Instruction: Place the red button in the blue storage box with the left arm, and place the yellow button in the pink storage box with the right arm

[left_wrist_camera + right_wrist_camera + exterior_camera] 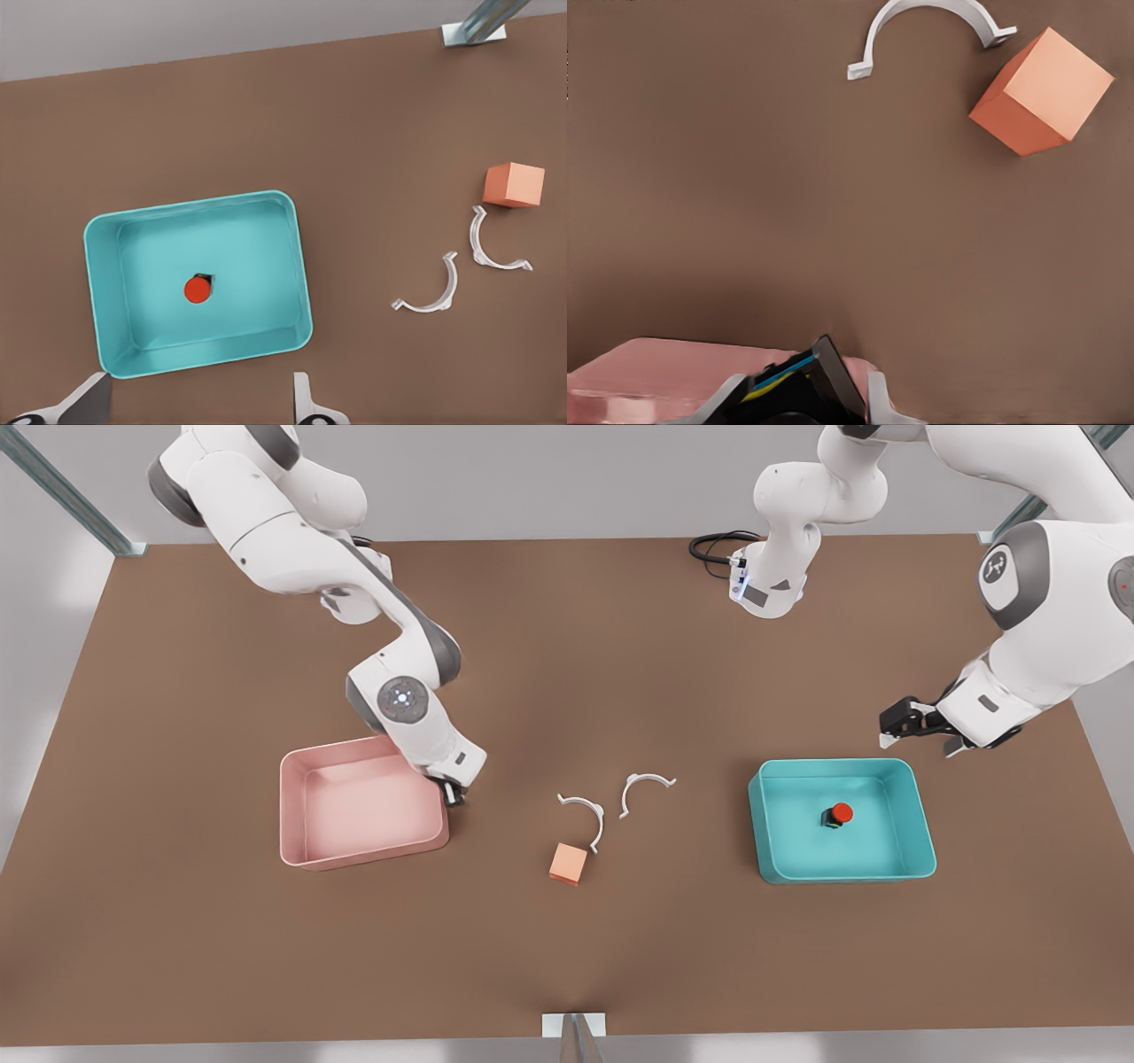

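The red button (838, 814) (198, 289) lies inside the blue storage box (917, 841) (104, 292) on the front view's right. My left gripper (921, 731) (197, 391) hovers open just past the box's far right corner, holding nothing. On the front view's left, my right gripper (453, 789) (797, 403) hangs at the pink storage box's (292, 815) (647, 372) right side. It is shut on the yellow button (772, 387), whose black base and a strip of yellow show between the fingers.
An orange-pink cube (569, 863) (1041, 90) and two white curved clips (586, 815) (641, 788) lie mid-table between the boxes. A black cable (718, 545) loops by the arm base at the back. Bare brown table surrounds both boxes.
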